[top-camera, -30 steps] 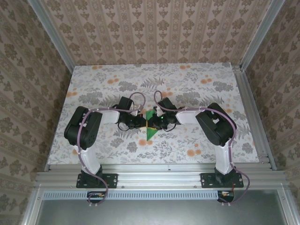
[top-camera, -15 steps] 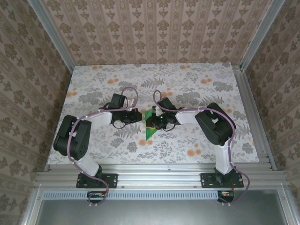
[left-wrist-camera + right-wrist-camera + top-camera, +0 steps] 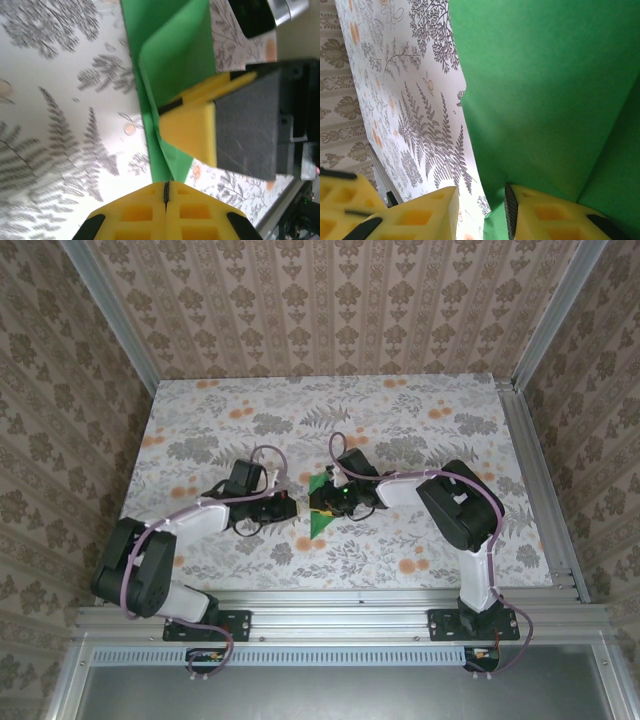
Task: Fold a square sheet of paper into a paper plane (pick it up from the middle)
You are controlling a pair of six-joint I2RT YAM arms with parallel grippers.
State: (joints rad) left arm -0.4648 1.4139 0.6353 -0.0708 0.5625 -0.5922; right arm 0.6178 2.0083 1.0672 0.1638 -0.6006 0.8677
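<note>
The bright green paper [image 3: 318,522] lies partly folded at the middle of the table, a flap standing up along a crease [image 3: 175,55]. My right gripper [image 3: 324,500] is on it and open [image 3: 481,200]. One of its fingers [image 3: 540,215] rests against the green sheet [image 3: 545,90], and the sheet's edge runs into the gap between the fingers. My left gripper [image 3: 291,509] sits just left of the paper, shut [image 3: 166,189], with the paper's narrow end right in front of its tips. The right gripper's yellow finger [image 3: 187,132] shows pressed on the paper.
The floral-patterned tabletop [image 3: 400,410] spreads out to both sides and behind the paper. Patterned walls enclose it on three sides, and an aluminium rail [image 3: 340,612] runs along the near edge by the arm bases.
My left arm has swung back to the left and nearer the front edge, its gripper drawing away from the paper. The right gripper and paper have stayed put.
</note>
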